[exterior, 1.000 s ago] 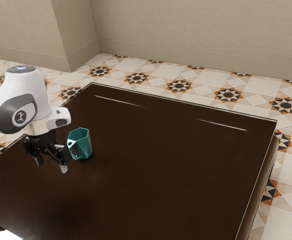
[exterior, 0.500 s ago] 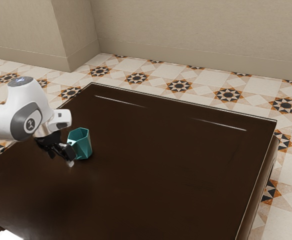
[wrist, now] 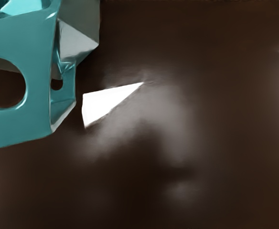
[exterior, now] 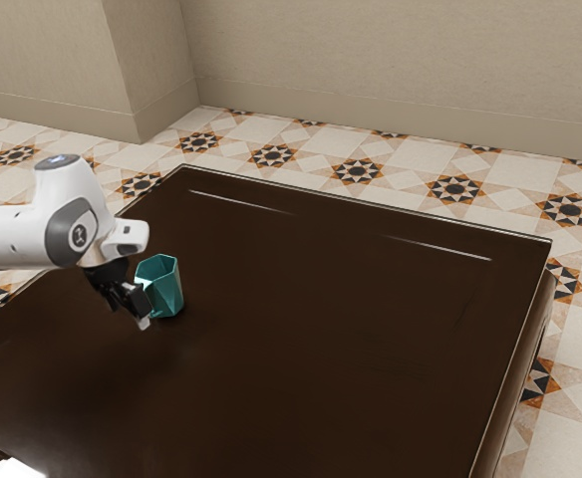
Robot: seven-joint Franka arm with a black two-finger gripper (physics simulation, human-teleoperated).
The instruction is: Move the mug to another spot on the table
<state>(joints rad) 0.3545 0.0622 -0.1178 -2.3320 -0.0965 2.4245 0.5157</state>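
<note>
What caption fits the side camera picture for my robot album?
Robot arm's black gripper beside the handle of an upright teal mug on a dark brown table.

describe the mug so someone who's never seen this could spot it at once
Start at the big dark brown table on the patterned tile floor. Near its edge at the exterior view's left, right by the gripper, stands a mug. Its teal, faceted body sets it apart from the black gripper and dark top.

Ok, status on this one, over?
Gripper down low beside the handle. Teal mug upright on table, not lifted. Nothing else near it.
</note>
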